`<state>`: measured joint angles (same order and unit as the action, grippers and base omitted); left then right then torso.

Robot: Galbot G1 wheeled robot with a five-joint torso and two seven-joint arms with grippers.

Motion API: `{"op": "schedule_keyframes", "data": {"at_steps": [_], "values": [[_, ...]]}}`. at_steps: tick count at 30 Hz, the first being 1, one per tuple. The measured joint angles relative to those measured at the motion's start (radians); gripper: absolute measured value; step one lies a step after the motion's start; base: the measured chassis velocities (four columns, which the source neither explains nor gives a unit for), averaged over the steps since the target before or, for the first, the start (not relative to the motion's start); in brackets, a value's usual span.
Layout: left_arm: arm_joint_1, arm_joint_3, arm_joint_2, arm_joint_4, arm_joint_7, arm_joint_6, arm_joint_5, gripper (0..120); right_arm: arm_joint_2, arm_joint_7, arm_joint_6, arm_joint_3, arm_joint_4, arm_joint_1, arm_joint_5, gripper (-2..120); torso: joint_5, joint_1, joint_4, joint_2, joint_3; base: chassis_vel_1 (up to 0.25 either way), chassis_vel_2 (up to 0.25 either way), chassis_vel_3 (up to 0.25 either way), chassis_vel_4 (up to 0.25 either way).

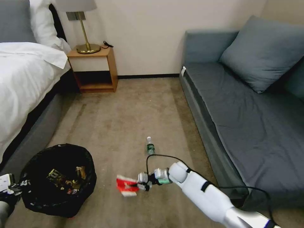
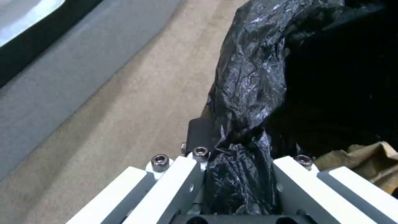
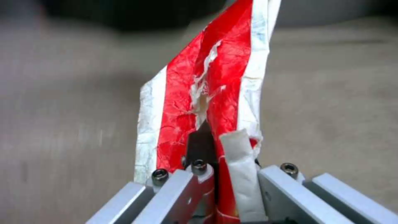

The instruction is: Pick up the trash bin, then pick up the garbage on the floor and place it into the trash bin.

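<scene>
Clamping the red-and-white wrapper between its fingers, the right gripper hangs above the carpet, just to the right of the trash bin; up close, the wrapper stands tall out of the closed jaws. The left gripper pinches the bin's crinkly black bag at the rim on the side nearest the bed, holding the bin itself. Inside the bin lie a gold-brown snack wrapper and a crumpled tan paper bag. Beyond the right gripper, farther from the bin, a small green-labelled bottle rests on the carpet, near the grey sofa.
</scene>
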<state>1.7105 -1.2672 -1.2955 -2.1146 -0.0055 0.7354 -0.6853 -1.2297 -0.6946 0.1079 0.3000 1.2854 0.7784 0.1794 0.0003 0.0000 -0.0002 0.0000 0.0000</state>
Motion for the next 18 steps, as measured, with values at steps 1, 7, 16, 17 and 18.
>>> {"op": "schedule_keyframes", "data": {"at_steps": [1, 7, 16, 17, 18], "values": [[0.0, 0.0, 0.0, 0.0, 0.0, 0.0, 0.0, 3, 0.0, 0.0, 0.0, 0.0, 0.0, 0.0, 0.0, 0, 0.0, 0.0, 0.0, 0.0, 0.0, 0.0, 0.0, 0.0, 0.0], [-0.001, 0.008, 0.003, 0.0, -0.001, 0.0, 0.0, 3, 0.045, 0.124, -0.101, -0.05, 0.254, 0.058, 0.232, 0, -0.0001, 0.0, 0.0001, 0.0, 0.0, 0.0, 0.0, 0.0, 0.0], [-0.002, 0.035, 0.003, -0.018, -0.01, 0.0, 0.001, 3, 0.023, 0.348, -0.213, 0.067, 0.49, -0.001, 0.324, 0, -0.0003, 0.0, 0.0002, 0.0, 0.0, 0.0, 0.0, 0.0, 0.0], [-0.002, 0.036, 0.003, -0.02, -0.01, 0.0, 0.001, 3, 0.019, 0.357, -0.215, 0.075, 0.493, -0.007, 0.325, 0, -0.0004, 0.0, 0.0003, 0.0, 0.0, 0.0, 0.0, 0.0, 0.0], [-0.001, 0.036, 0.002, -0.03, -0.01, 0.0, 0.001, 3, -0.003, 0.407, -0.226, 0.122, 0.499, -0.036, 0.326, 0, -0.0004, 0.0, 0.0003, 0.0, 0.0, 0.0, 0.0, 0.0, 0.0]]}}
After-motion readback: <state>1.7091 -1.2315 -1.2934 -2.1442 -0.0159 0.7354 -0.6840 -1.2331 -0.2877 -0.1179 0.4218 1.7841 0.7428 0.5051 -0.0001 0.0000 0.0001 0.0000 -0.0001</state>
